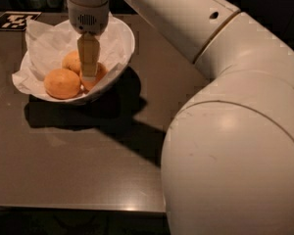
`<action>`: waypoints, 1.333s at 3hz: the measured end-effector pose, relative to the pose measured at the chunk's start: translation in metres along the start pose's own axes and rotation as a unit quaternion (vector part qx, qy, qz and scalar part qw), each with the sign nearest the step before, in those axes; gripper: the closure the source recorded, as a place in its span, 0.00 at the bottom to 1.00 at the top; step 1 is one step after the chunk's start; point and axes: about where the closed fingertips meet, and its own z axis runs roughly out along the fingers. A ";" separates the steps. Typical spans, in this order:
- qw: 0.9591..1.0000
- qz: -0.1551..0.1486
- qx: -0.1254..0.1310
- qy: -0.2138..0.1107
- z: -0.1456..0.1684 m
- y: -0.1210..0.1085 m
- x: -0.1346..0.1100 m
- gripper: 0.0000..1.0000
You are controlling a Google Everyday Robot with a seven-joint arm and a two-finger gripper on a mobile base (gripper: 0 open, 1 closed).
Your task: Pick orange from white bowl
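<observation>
The white bowl (128,39), lined with crumpled white paper (43,44), stands at the table's back left. It holds three oranges: one at the front left (62,83), one behind it (71,60), and one on the right (101,71), partly hidden. My gripper (89,75) points straight down into the bowl. Its tip is at the right orange, between that one and the back one. It is open and does not hold the orange.
A black-and-white marker tag (13,20) lies at the table's back left corner. My bulky white arm (235,146) fills the right half of the view, over the dark brown table (78,165). The table's front edge (73,208) runs along the bottom.
</observation>
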 end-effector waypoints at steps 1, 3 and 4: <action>1.000 0.004 -0.013 -0.006 0.009 -0.003 0.000 0.28; 0.999 0.009 -0.033 -0.015 0.021 -0.009 0.000 0.28; 0.999 0.010 -0.049 -0.019 0.032 -0.009 -0.002 0.28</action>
